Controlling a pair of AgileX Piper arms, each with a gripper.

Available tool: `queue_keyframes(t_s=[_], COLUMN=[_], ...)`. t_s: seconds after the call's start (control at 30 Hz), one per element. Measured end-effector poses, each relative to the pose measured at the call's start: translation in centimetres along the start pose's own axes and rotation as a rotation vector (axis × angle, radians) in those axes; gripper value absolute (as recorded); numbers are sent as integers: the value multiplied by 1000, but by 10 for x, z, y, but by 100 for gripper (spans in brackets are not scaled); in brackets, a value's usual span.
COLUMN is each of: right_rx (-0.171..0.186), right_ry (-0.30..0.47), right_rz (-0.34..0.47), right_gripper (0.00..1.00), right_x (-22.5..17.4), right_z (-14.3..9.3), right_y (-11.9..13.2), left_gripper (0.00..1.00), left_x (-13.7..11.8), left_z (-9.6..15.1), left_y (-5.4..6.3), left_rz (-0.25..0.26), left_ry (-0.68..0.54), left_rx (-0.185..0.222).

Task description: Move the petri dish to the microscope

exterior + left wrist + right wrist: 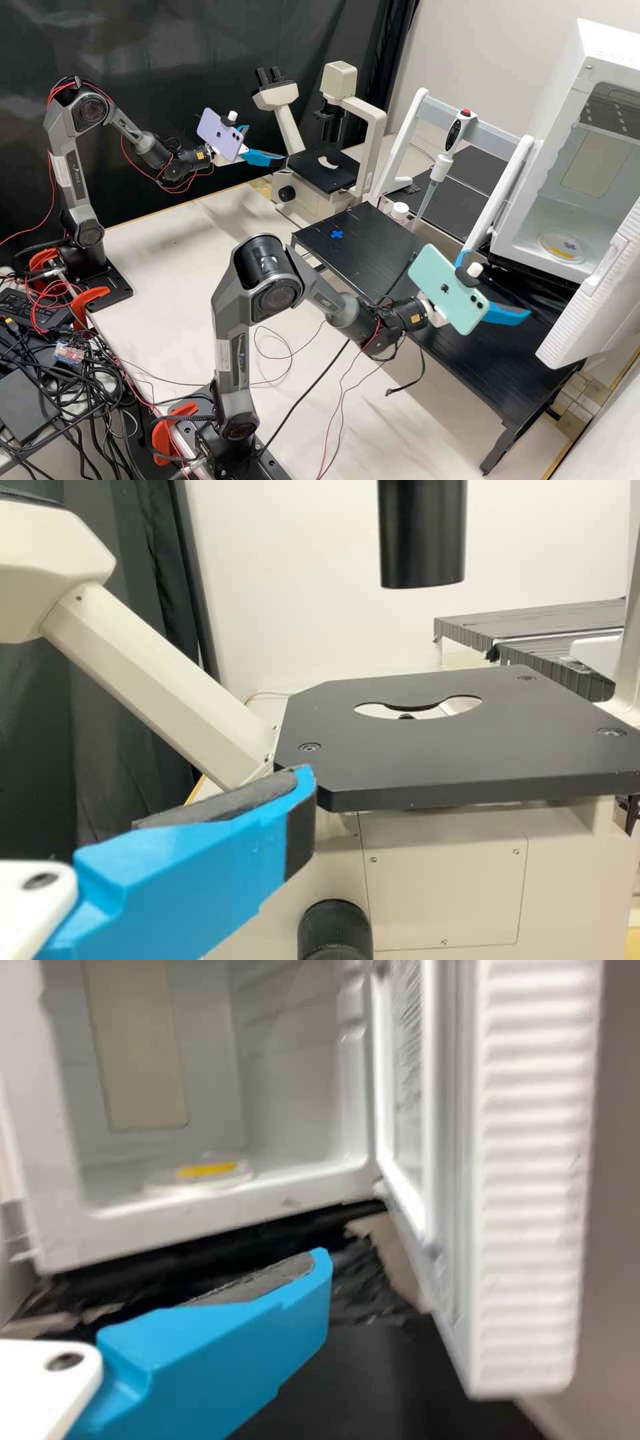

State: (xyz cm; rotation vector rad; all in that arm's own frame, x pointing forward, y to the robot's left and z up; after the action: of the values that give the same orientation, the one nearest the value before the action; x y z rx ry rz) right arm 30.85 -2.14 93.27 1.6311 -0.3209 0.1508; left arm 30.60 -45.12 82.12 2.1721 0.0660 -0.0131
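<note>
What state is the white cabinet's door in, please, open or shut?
Open: the door stands swung out from the cabinet, with the petri dish visible inside.

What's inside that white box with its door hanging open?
A clear round dish with a blue cross and a yellow strip on it lies on the box's floor. The door hides part of the interior.
</note>
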Motion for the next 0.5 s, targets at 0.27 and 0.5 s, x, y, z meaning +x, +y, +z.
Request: queue_keyframes(t_s=[0.27,0.5], right_rx=[9,7], right_ry=[-29,-59], right_rz=[25,45], right_gripper=[100,100], right_x=[47,84], right_z=[1,0], right_y=[11,18], left_gripper=[100,100], left_x=[0,0], left_z=[0,0], left_y=[0,0], left_rz=[0,0], left_ry=[0,0], left_rx=[0,0])
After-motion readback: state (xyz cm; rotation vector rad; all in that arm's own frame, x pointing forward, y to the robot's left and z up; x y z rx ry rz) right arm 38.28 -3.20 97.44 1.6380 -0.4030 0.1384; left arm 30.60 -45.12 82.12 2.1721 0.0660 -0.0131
